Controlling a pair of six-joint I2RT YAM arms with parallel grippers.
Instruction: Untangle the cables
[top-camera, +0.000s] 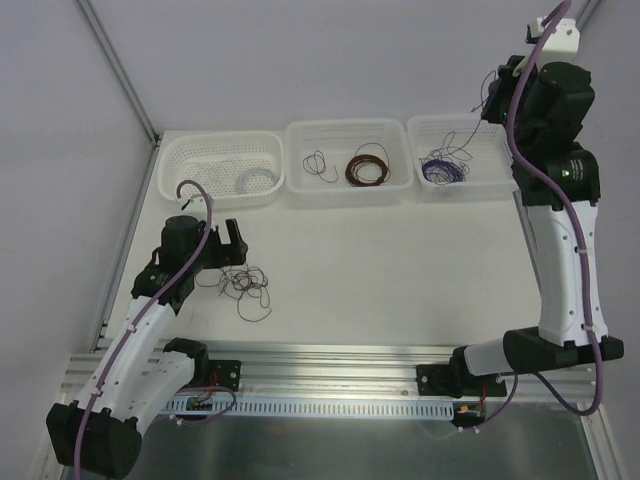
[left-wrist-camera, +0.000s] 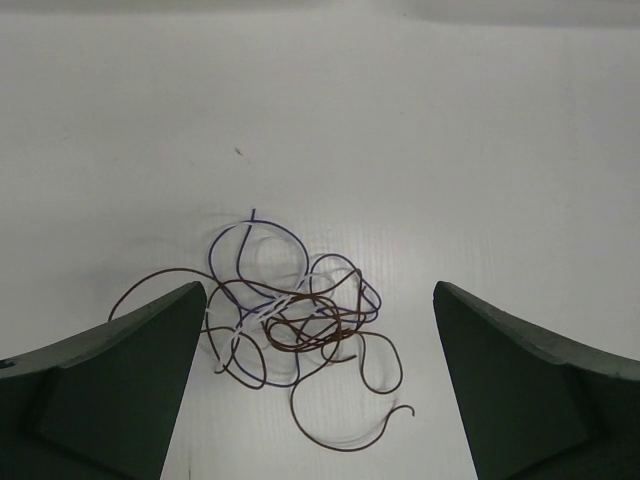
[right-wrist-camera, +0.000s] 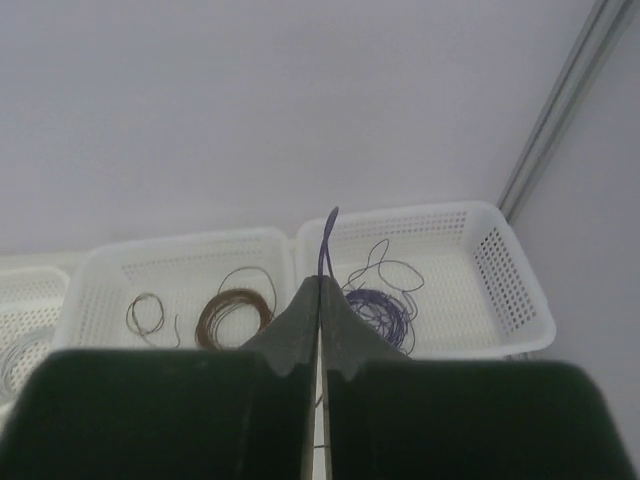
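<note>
The cables (top-camera: 246, 284) lie as a loose tangle of thin brown, purple and pale wires on the white table, just right of my left gripper (top-camera: 226, 246). In the left wrist view the tangle (left-wrist-camera: 300, 320) sits on the table between and ahead of the wide-open fingers (left-wrist-camera: 130, 380), and nothing is held. My right gripper (top-camera: 496, 96) is raised high over the right basket (top-camera: 490, 180). Its jaws (right-wrist-camera: 321, 282) are shut on a purple wire (right-wrist-camera: 327, 235) that sticks up from the tips.
Three white baskets stand along the back. The left basket (top-camera: 170, 180) holds a white coil (top-camera: 255, 180). The middle basket (top-camera: 296, 186) holds a brown coil (top-camera: 367, 168) and a small loop. A purple bundle (top-camera: 443, 170) lies in the right one. A metal rail (top-camera: 330, 372) runs along the near edge.
</note>
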